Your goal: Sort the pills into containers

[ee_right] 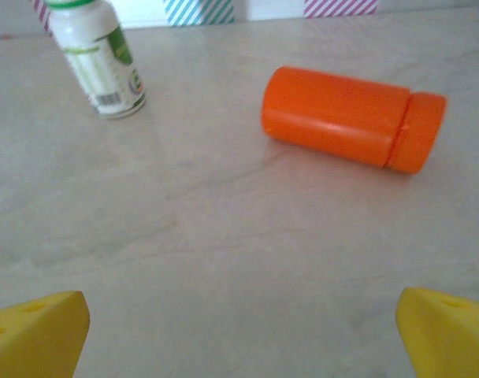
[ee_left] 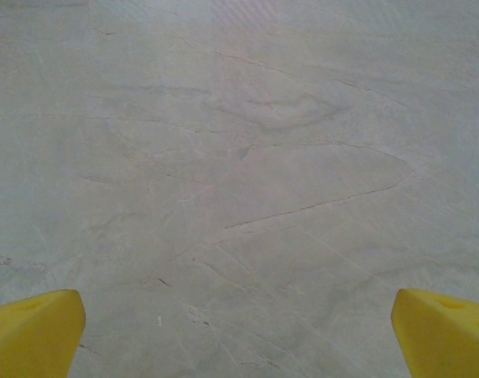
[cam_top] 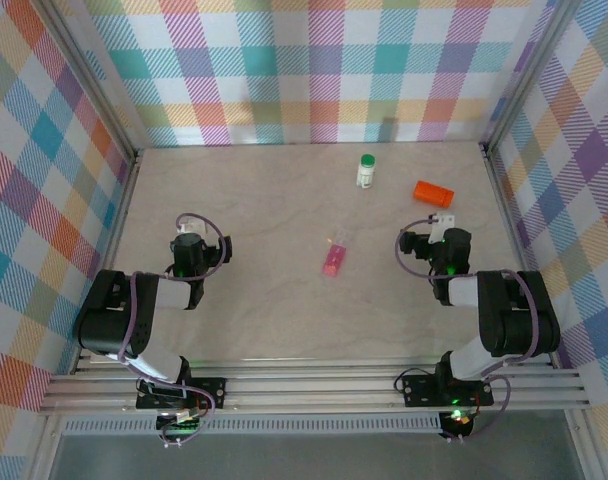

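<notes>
One orange vial (cam_top: 433, 192), one white bottle (cam_top: 366, 171), one pink tube (cam_top: 333, 259). Two claws: one left claw (ee_left: 239, 335), one right claw (ee_right: 239, 335).

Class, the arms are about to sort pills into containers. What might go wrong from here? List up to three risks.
1. The orange vial lies on its side, so it may roll when the open right pincer closes on it.
2. The white bottle stands upright and slim; a nudge may topple it.
3. The pink tube lies between both arms, which might clash reaching for it.
</notes>
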`<act>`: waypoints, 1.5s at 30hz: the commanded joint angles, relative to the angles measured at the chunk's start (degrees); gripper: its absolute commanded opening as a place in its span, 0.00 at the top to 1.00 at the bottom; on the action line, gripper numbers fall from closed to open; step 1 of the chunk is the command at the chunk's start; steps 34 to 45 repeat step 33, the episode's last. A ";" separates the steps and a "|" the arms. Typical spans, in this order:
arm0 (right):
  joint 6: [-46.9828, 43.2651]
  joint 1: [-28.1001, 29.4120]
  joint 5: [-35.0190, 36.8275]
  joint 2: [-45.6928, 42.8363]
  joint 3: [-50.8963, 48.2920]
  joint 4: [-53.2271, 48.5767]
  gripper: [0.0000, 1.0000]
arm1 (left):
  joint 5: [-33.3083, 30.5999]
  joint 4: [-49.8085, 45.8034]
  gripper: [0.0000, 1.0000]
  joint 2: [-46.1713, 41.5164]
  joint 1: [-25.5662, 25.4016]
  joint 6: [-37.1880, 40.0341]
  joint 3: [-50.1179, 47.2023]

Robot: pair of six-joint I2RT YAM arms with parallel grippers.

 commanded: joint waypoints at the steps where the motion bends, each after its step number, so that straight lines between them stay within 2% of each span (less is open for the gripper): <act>1: 0.73 0.09 -3.15 -0.27 0.66 -1.01 0.01 | 0.83 1.97 0.00 -0.41 0.71 0.54 0.49; 25: 0.73 0.06 -3.20 -0.34 0.66 -0.95 0.01 | 0.97 1.90 0.00 -0.38 0.79 0.59 0.55; 28: 0.72 0.07 -3.15 -0.32 0.66 -0.92 0.01 | 2.62 0.27 0.00 -0.08 1.07 0.75 1.56; 29: 0.76 0.04 -3.19 -0.31 0.66 -0.92 0.01 | 5.52 -0.85 0.00 -0.10 1.48 1.35 2.16; 45: 0.71 0.09 -3.19 -0.31 0.65 -0.92 0.01 | 5.77 -0.17 0.00 -0.36 1.58 1.57 1.70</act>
